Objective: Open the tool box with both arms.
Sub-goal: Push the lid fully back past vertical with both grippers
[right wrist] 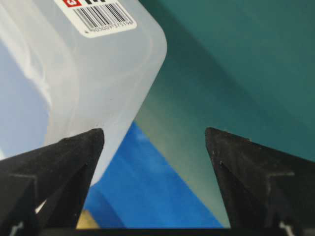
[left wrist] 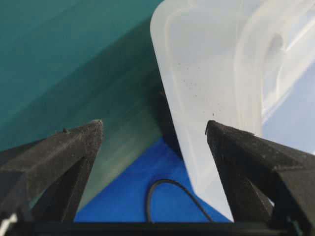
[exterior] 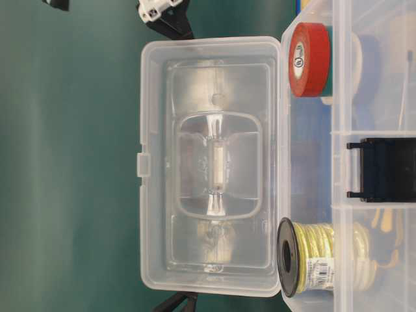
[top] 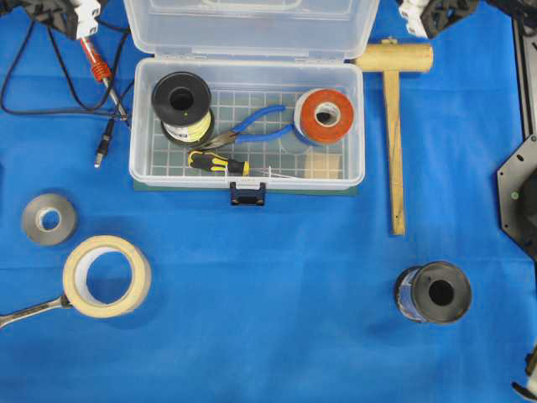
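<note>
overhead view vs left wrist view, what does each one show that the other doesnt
Only the overhead view shows the box's contents: wire spool, blue pliers, screwdriver, red tape, plus the wooden mallet outside. Only the left wrist view shows the left claw, open, its fingers empty, beside the raised lid's corner. Both show the tool box with lid open and the blue cloth.

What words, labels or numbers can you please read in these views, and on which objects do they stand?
White barcode sticker on the clear plastic tool box lid: digits too small to read.
Round mark on the red tape roll: blurred.
White label on the yellow wire spool: unreadable.
</note>
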`<act>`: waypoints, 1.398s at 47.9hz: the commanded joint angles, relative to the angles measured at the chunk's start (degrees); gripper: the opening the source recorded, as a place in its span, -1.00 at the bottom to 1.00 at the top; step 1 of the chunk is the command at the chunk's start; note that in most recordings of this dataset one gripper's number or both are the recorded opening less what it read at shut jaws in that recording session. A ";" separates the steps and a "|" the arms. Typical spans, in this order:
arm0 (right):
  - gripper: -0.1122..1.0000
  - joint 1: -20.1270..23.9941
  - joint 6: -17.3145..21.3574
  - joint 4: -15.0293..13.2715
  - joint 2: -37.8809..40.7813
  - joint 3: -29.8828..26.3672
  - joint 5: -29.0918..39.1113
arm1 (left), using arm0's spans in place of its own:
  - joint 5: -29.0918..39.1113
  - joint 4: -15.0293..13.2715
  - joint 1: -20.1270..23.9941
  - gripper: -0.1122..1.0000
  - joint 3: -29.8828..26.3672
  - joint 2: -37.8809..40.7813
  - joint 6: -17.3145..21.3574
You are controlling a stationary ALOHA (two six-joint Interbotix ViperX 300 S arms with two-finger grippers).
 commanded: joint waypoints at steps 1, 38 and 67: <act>0.74 0.35 -0.09 -0.09 0.97 -1.93 -0.62 | -0.70 0.26 -0.26 0.83 -2.02 0.44 -0.09; 0.74 -6.06 0.26 -0.09 -5.01 3.69 2.64 | 2.90 0.26 7.03 0.83 4.04 -5.89 -0.09; 0.74 0.09 1.32 0.70 -12.04 7.82 4.57 | 4.39 0.26 0.88 0.83 9.84 -15.73 -0.97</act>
